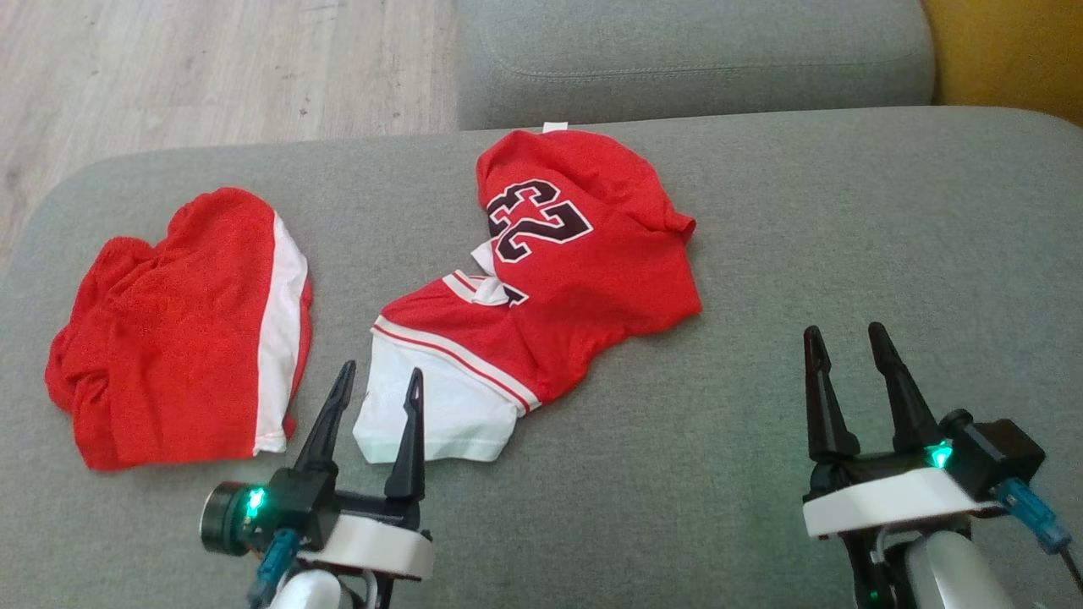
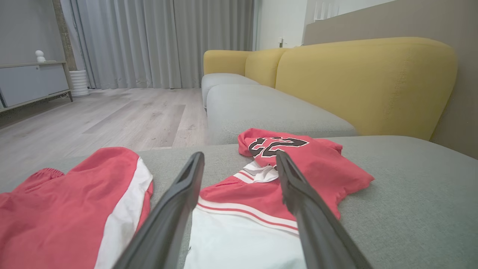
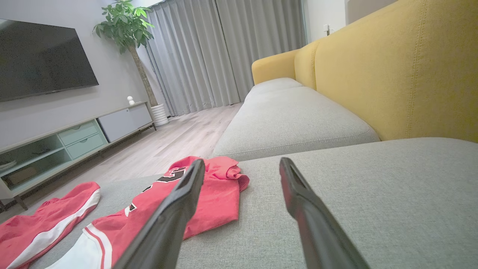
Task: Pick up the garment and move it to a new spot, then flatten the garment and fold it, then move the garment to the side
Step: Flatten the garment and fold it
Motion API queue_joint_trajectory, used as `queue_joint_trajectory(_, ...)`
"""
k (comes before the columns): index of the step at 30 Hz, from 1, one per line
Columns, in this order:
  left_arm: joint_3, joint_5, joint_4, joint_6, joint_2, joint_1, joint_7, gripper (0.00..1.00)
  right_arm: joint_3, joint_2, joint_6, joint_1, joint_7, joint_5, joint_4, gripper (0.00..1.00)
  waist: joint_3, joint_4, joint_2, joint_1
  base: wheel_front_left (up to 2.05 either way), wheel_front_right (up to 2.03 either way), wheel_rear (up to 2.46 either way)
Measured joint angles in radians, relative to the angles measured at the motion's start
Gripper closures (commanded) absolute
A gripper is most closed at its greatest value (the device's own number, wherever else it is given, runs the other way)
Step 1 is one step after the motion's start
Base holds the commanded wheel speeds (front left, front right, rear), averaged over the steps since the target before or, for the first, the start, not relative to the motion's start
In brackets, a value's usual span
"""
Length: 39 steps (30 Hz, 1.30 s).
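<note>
A crumpled red jersey (image 1: pixel 584 279) with a black-and-white number and a white lower part lies in the middle of the grey sofa seat (image 1: pixel 846 211). My left gripper (image 1: pixel 381 370) is open, its fingertips over the jersey's white near corner, holding nothing. The left wrist view shows the same jersey (image 2: pixel 317 164) between and beyond the spread fingers of the left gripper (image 2: pixel 239 155). My right gripper (image 1: pixel 844 330) stands open over bare cushion to the right of the jersey. In the right wrist view the jersey (image 3: pixel 216 198) lies left of the right gripper (image 3: pixel 242 161).
Red shorts with a white side stripe (image 1: pixel 178 338) lie bunched at the seat's left end, close to my left gripper. A second grey cushion (image 1: pixel 694 59) adjoins the far side. A yellow backrest (image 3: pixel 392 67) bounds the right. Wooden floor (image 1: pixel 211 68) lies beyond the left edge.
</note>
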Motion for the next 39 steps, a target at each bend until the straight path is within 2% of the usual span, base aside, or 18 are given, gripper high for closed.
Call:
queue_joint_trajectory(6,0.020,0.015,-0.013,-0.011,-0.013,0.012,0.000,0.00,-0.002,0.000,0.000,-0.001,0.000,-0.015,0.003,0.00,0.008,0.014,0.0000,0.0001,0.00,0.00,0.00)
queue_joint_trajectory(11,0.023,0.036,-0.014,-0.032,-0.022,0.006,0.000,0.00,-0.012,0.000,0.000,-0.045,0.000,-0.035,0.062,0.00,0.042,0.040,0.0000,0.0001,0.00,0.00,0.00)
queue_joint_trajectory(16,0.024,0.044,-0.012,-0.044,-0.031,-0.017,0.000,0.00,-0.010,0.000,0.000,-0.166,0.000,-0.005,0.187,0.00,0.077,0.073,0.0000,0.0002,0.00,0.00,0.00)
queue_joint_trajectory(26,0.019,0.044,0.001,-0.054,-0.044,-0.053,0.000,0.00,-0.053,-0.002,0.000,-0.400,0.067,0.076,0.572,0.00,0.145,0.142,0.0000,0.0002,0.00,0.00,0.00)
queue_joint_trajectory(29,0.013,0.044,0.005,-0.054,-0.046,-0.065,0.000,0.00,-0.028,-0.004,0.000,-0.454,0.066,0.123,0.644,0.00,0.160,0.155,0.0000,0.0003,0.00,0.00,0.00)
queue_joint_trajectory(39,0.012,0.018,-0.011,-0.053,-0.048,-0.096,0.000,0.00,0.001,-0.012,0.000,-0.581,0.062,0.114,0.849,0.00,0.182,0.195,0.0000,0.0001,0.00,0.00,0.00)
